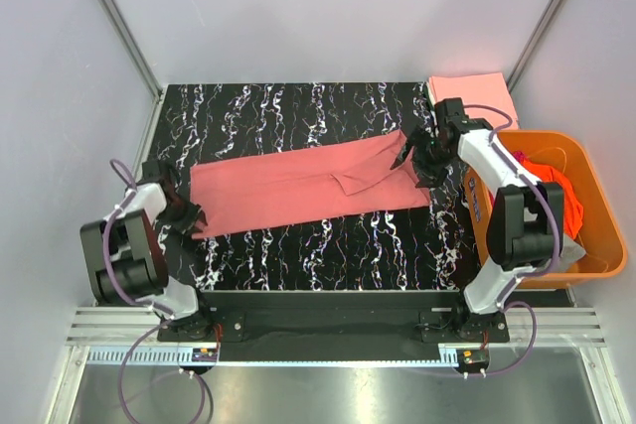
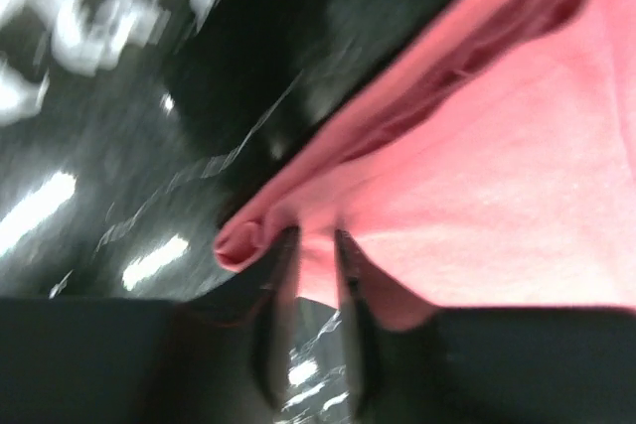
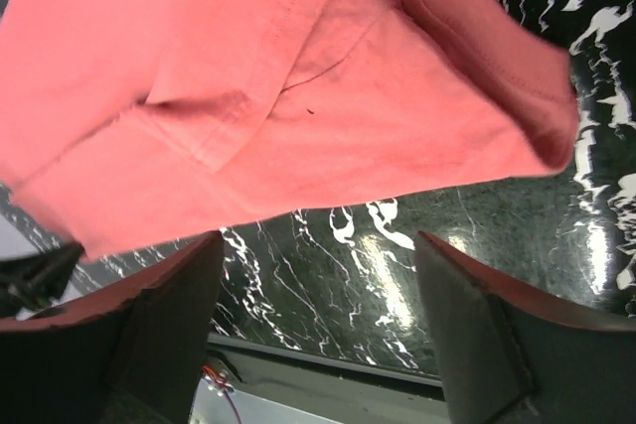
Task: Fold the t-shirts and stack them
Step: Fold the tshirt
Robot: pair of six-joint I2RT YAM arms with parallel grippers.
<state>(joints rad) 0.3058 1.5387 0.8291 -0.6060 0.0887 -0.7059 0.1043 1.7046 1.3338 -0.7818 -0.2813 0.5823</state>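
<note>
A salmon-pink t-shirt (image 1: pixel 308 186) lies folded into a long strip across the black marbled table. My left gripper (image 1: pixel 189 215) is at the strip's left end. In the left wrist view it (image 2: pixel 316 240) is slightly open and letting go of that shirt's edge (image 2: pixel 477 166). My right gripper (image 1: pixel 419 161) is over the strip's right end. In the right wrist view it (image 3: pixel 318 245) is open and empty, and the shirt (image 3: pixel 298 86) lies just beyond its fingertips. A paler peach-pink t-shirt (image 1: pixel 473 98) lies folded at the back right corner.
A rigid orange basket (image 1: pixel 596 245) stands at the table's right edge, beside the right arm. It holds a bright orange shirt (image 1: pixel 556 186), a bit of magenta cloth and some grey cloth (image 1: pixel 566 255). White walls enclose the table (image 1: pixel 298 106) on three sides.
</note>
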